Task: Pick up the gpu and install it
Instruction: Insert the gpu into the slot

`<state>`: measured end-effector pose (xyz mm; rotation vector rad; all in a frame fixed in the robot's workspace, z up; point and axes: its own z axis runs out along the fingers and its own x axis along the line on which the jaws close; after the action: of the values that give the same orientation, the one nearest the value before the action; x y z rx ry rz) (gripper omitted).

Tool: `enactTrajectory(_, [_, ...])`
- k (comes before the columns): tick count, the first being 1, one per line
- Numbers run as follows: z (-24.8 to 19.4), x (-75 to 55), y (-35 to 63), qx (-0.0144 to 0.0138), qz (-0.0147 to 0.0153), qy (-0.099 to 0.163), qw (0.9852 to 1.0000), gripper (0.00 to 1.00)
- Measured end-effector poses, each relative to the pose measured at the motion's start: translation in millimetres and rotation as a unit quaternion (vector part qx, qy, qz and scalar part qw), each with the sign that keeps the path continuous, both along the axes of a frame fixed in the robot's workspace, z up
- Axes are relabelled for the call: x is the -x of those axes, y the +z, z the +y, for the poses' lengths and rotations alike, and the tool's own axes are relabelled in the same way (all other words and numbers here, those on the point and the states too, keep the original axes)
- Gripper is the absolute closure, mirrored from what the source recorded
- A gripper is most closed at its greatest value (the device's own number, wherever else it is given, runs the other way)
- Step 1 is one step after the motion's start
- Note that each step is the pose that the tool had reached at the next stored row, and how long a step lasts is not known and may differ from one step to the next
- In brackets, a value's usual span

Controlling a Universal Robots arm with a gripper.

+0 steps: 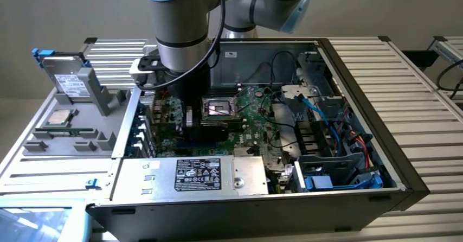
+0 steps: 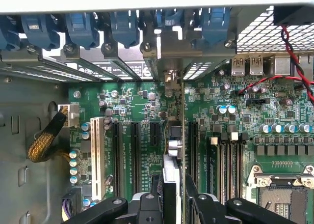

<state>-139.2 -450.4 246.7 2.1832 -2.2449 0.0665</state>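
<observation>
My gripper [image 2: 171,207] was closed on the gpu [image 2: 172,177], which stood on edge in my grip over the motherboard [image 2: 245,116], its long axis running away from me toward the case's rear wall; whether its edge sat in a slot I could not tell. Black expansion slots [image 2: 135,155] lay parallel just beside it on one side, the memory slots [image 2: 223,160] on the other. Farther off, its bracket end neared the blue clips [image 2: 122,27], with a braided cable [image 2: 46,140] well apart.
</observation>
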Motion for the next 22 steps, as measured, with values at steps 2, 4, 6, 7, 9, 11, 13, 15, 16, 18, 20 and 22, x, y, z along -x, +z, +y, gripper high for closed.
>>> enactTrajectory(2, [0.0, 0.0, 0.1, 0.0009, 0.0001, 0.0, 1.0, 0.72])
enactTrajectory(4, [0.0, 0.0, 0.1, 0.0009, 0.0001, 0.0, 1.0, 0.72])
enactTrajectory(6, [0.1, 0.1, 0.0, 0.0009, 0.0, 0.0, 1.0, 0.72])
enactTrajectory(7, [0.3, 0.1, 0.0, 0.0008, 0.0, 0.0, 1.0, 0.72])
enactTrajectory(9, [0.8, 0.5, 0.0, 0.0009, 0.0001, 0.0, 1.0, 0.72])
enactTrajectory(11, [0.8, 0.6, -0.1, 0.0008, 0.0, 0.0, 1.0, 0.72])
enactTrajectory(13, [0.7, 0.6, -0.1, 0.0009, 0.0, 0.0, 1.0, 0.72])
enactTrajectory(15, [0.7, 0.7, -0.1, 0.0009, 0.0, 0.0, 1.0, 0.72])
enactTrajectory(16, [0.7, 0.7, -0.1, 0.0009, 0.0001, 0.0, 1.0, 0.72])
enactTrajectory(18, [0.7, 0.7, -0.3, 0.001, 0.0001, 0.0, 1.0, 0.72])
enactTrajectory(20, [0.7, 0.7, -0.8, 0.0009, 0.0001, 0.0, 1.0, 0.72])
enactTrajectory(22, [0.8, 0.7, -1.5, 0.0008, 0.0, 0.0, 1.0, 0.72])
